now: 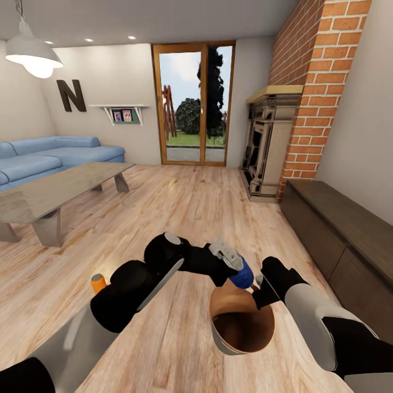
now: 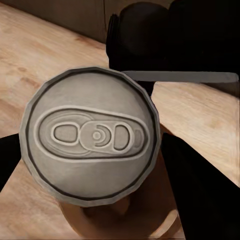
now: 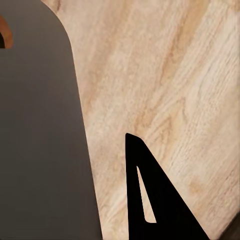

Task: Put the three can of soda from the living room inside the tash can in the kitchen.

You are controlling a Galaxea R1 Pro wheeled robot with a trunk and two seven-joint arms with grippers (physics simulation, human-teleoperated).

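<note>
My left gripper (image 1: 236,268) is shut on a blue can of soda (image 1: 242,277), held just above the tash can's far rim. In the left wrist view the can's grey top (image 2: 90,135) sits between two black fingers (image 2: 200,190), with the brown bin interior (image 2: 100,222) beneath it. The tash can (image 1: 219,334) hangs low in front of me, and my right gripper (image 1: 261,289) is shut on its rim. Its grey wall (image 3: 40,125) lies beside one black finger (image 3: 150,200) in the right wrist view. An orange can (image 1: 98,284) stands on the floor behind my left arm.
The glass-topped low table (image 1: 54,191) and blue sofa (image 1: 49,155) are at the left. A brick fireplace (image 1: 270,147) and a long dark cabinet (image 1: 338,229) line the right wall. A glass door (image 1: 194,103) is straight ahead across open plank floor (image 1: 185,207).
</note>
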